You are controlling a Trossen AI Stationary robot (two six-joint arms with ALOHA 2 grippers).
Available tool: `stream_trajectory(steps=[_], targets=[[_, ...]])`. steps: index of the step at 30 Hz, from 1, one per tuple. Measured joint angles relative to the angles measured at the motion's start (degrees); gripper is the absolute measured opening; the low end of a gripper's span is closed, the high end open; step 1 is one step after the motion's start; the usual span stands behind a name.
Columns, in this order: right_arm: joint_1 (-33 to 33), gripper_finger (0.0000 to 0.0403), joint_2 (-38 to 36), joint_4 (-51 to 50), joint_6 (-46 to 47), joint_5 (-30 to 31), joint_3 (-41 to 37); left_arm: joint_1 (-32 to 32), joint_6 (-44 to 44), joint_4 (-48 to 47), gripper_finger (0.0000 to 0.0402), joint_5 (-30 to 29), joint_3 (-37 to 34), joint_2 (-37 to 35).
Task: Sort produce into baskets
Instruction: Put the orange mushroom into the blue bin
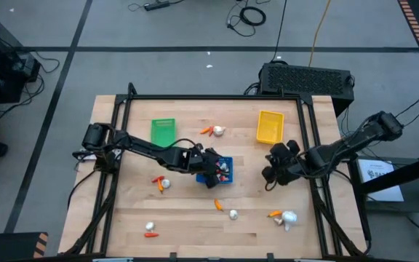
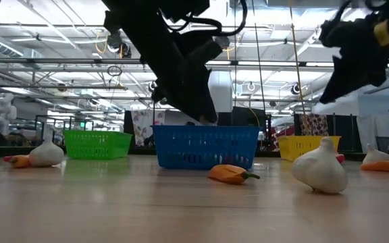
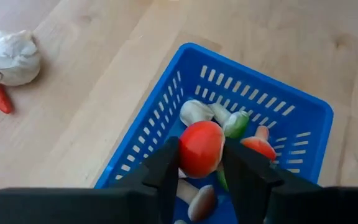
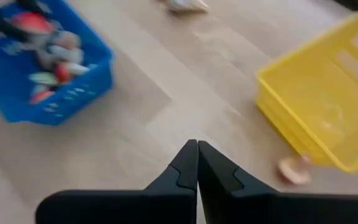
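My left gripper (image 3: 201, 155) hangs over the blue basket (image 1: 224, 177) near the table's middle, opening to release a round red piece of produce (image 3: 199, 144). The basket holds several small pieces, white, green and red (image 3: 229, 121). My right gripper (image 4: 197, 149) is shut and empty above bare table between the blue basket (image 4: 17, 93) and the yellow basket (image 4: 328, 99). The green basket (image 1: 163, 132) stands at the far left. In the low view the left gripper (image 2: 204, 116) dips behind the blue basket's rim (image 2: 204, 128). My left gripper is letting go of the red piece, which is still between the two fingers (image 3: 166, 171). The fingers slant down from the table's left side. The piece is lifted clear, above the pieces lying in the blue basket.
Loose carrots and garlic bulbs lie about the table: three at the far middle (image 1: 214, 131), three left of the blue basket (image 1: 161, 183), a pepper and bulb (image 1: 226, 209), others near the front edge (image 1: 150, 231) (image 1: 285, 217). A pale piece (image 4: 294, 169) lies beside the yellow basket.
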Motion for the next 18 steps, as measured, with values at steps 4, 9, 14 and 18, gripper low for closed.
stream_trajectory(steps=[4, 9, 14, 18], targets=[[-2.75, 0.0010, 0.04, -4.47, 2.71, -1.60, 0.00, -1.07, 0.09, -1.07, 0.0171, -0.61, 0.00, 0.00], [-5.36, 0.0045, 1.08, -6.96, 4.90, -3.15, 0.00, -1.04, 1.22, -1.12, 0.0219, -4.48, 0.00, -0.90], [-7.57, 0.0097, 4.80, -8.12, 8.06, -3.16, 0.00, -1.02, 1.46, -1.62, 0.0232, -4.66, -0.02, -3.65], [-10.02, 0.0140, 8.51, -9.27, 10.93, -3.14, 0.00, -1.79, 1.55, -2.67, 0.0232, -7.73, -0.01, -7.25]])
